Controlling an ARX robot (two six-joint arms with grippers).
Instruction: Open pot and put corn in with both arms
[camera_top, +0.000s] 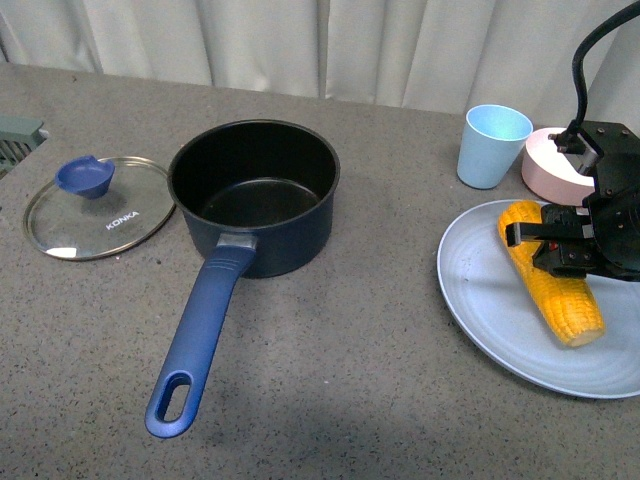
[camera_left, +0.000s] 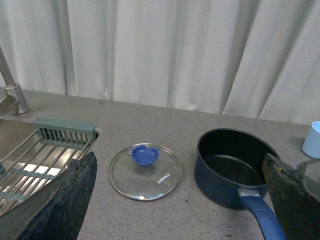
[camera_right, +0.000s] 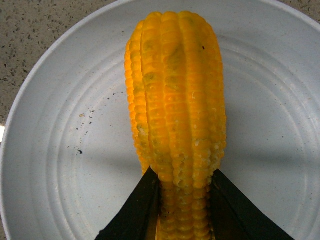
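Glass, the lid lies flat on the grey counter at far left, blue knob up, just beside the uncovered, empty pot. Facing both, the left gripper has its jaws spread wide, holding nothing. Farther right stand a pale blue cup and a pink bowl. On the light plate lies the corn, the right gripper pinching its sides.

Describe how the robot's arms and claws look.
The right claw is a boxy black unit with a thick black cable rising from it. Its fingers are flat black wedges. The left claw's fingers are dark and rough-surfaced.
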